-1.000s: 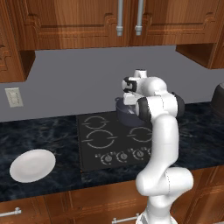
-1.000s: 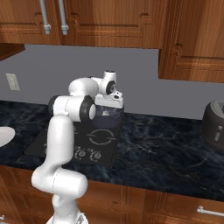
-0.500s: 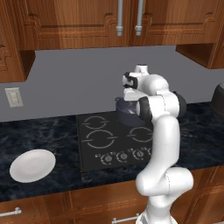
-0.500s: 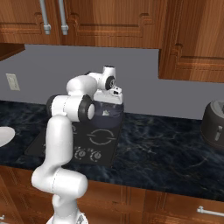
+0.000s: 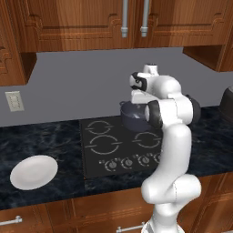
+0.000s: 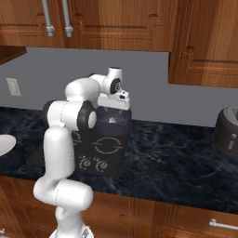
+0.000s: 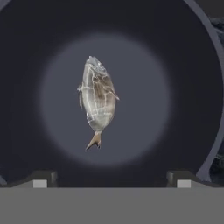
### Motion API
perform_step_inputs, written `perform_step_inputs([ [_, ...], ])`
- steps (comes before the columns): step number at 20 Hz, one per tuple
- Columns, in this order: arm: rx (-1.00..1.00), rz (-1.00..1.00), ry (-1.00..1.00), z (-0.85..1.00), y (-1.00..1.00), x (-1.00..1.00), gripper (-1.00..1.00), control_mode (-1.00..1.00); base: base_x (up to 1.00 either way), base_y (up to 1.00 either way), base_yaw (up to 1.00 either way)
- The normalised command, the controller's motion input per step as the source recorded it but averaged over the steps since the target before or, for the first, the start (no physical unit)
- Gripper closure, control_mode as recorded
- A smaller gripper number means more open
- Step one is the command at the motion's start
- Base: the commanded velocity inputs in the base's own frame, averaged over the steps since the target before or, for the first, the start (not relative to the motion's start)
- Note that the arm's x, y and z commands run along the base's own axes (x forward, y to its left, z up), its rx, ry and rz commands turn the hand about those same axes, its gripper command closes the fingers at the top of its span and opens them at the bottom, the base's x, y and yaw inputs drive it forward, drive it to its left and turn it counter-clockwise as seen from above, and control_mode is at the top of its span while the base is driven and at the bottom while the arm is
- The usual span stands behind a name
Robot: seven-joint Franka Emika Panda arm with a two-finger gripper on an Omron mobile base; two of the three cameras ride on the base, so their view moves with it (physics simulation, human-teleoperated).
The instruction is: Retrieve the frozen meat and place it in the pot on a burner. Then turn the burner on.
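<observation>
Looking down my hand camera, I see the frozen meat (image 7: 97, 101) lying flat on the floor of the pot (image 7: 26, 87), near the middle, with clear floor all round it and the curved wall well away on every side. My gripper (image 7: 108, 180) hangs over the pot mouth with its two tips spread wide apart and nothing between them; the fish lies free below.

From the left base camera, the pot (image 5: 132, 117) sits on the rear right burner of the black cooktop (image 5: 104, 150), right under the hand, with the grey back wall (image 5: 77, 86) close behind it. Wooden upper cabinets (image 5: 91, 22) hang above, leaving open air over the wrist. The knobs (image 5: 129, 161) run along the cooktop's front edge, unobstructed. A white plate (image 5: 33, 172) rests well off to the left on the dark marbled counter (image 5: 41, 141). From the right base camera, a dark appliance (image 6: 228, 132) stands far right on the counter, well apart from the arm.
</observation>
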Motion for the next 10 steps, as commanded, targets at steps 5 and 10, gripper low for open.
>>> perform_step_inputs([
  [5,0.00,0.00,-0.09,0.01,0.01,-0.73,-1.00,-1.00,0.00,0.00,0.00],
  [10,-0.01,0.00,-0.10,0.20,0.04,-0.75,-1.00,-1.00,0.00,0.00,0.00],
])
